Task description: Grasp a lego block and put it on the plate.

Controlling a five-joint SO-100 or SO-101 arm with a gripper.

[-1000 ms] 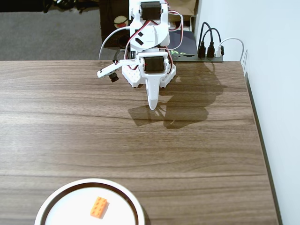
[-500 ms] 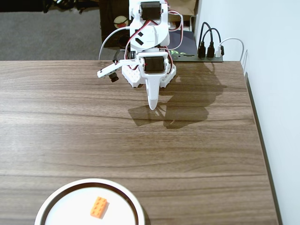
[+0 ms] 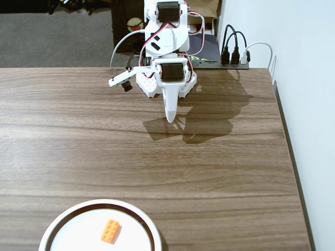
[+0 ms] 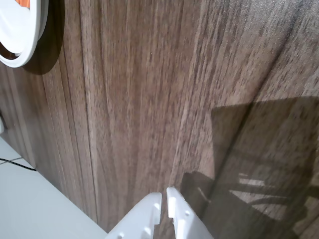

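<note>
the small bright orange rectangular lego block is seen lying on the large round white plate, which is cut off by the near edge of the fixed view. the white end effector is held far from it, near the table's far edge, with its fingers pressed nearly together and nothing between them, as the wrist view shows. a wide stretch of bare brown wood-grain table lies between. the right table edge runs along a white wall. no writing can be read.
</note>
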